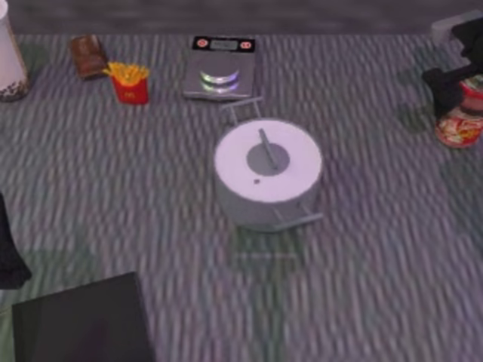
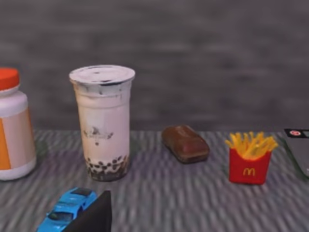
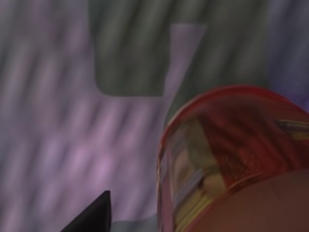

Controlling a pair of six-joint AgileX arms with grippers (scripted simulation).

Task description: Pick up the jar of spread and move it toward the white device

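The jar of spread [image 1: 459,121], with its red lid and red-and-brown label, is at the far right edge of the table. My right gripper [image 1: 450,84] hangs right over its top, open. In the right wrist view the jar [image 3: 231,159] fills the near side. One dark fingertip [image 3: 96,215] stands apart from the jar's wall, and the other finger is hidden. The white device [image 1: 268,173], a squat white cylinder with a grey disc, rod and wire legs, sits mid-table, well to the left of the jar. My left arm [image 1: 7,256] is parked at the left edge.
A silver scale [image 1: 220,68] lies behind the device. A fries carton [image 1: 130,83], a brown bar [image 1: 88,55] and a tall cup [image 1: 9,64] stand at the back left. A black box [image 1: 79,320] sits front left. An orange-capped bottle [image 2: 12,125] and a blue toy car [image 2: 67,210] are nearby.
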